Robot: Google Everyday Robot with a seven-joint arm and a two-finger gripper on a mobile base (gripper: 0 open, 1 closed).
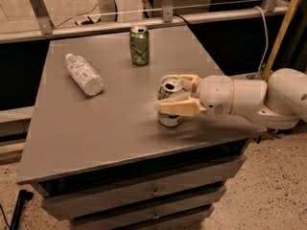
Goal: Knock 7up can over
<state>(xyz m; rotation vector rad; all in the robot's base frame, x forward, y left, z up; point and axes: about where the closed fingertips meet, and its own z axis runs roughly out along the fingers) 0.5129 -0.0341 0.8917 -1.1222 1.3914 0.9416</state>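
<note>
Straddling the upright 7up can [170, 120] on the worktop's [96, 128] near right, the hand [171, 94] has fingers closing in on either side.

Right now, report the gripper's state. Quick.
Gripper: half open, one finger on either side of the upright 7up can; closing on it, and whether a finger touches it cannot be told.

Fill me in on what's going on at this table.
A robot arm reaches in from the right, and its end effector is closing around the 7up can near the table's front right, with one finger in front of the can and one behind. The can stands upright, not yet knocked over. A green can stands at the back, and a bottle lies on its side to the left.
</note>
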